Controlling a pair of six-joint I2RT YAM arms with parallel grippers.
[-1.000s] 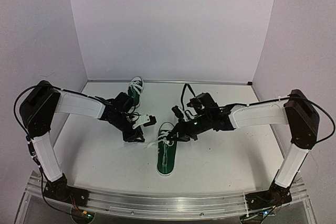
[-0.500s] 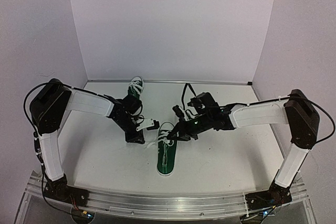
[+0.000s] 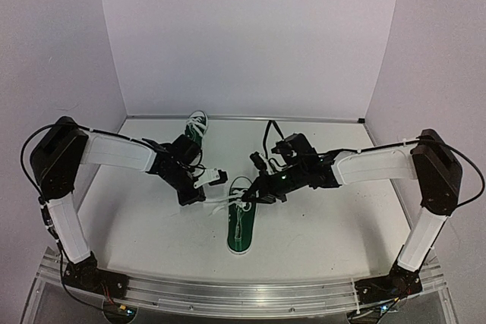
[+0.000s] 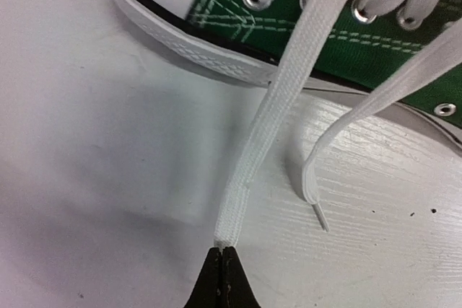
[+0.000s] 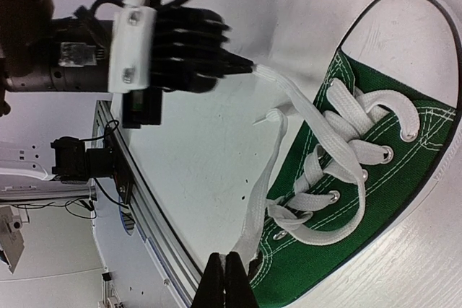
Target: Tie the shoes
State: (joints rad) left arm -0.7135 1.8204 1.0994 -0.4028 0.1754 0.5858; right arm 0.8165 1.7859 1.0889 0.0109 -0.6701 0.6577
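One dark green sneaker [image 3: 241, 225] lies in the middle of the table, its white toe cap away from me. The other sneaker [image 3: 196, 125] stands at the back left by the wall. My left gripper [image 3: 200, 201] is shut on the end of one white lace [image 4: 268, 117], which runs taut from my tips [image 4: 222, 250] to the near shoe [image 4: 375, 48]. My right gripper [image 3: 247, 196] is over that shoe's ankle end. It is shut [image 5: 225, 259] on the other lace [image 5: 258, 203], whose free end with its aglet [image 4: 313, 191] lies loose. The laces cross over the shoe's tongue [image 5: 346, 153].
White walls close the table at the back and on both sides. An aluminium rail [image 3: 243, 294] runs along the near edge. The left arm's wrist and camera [image 5: 133, 45] sit close to the shoe's left side. A black cable [image 3: 267, 136] loops above the right wrist.
The left arm's upper links swung inward and back out, and its gripper drew the lace a little to the left. The right arm and both shoes stayed put.
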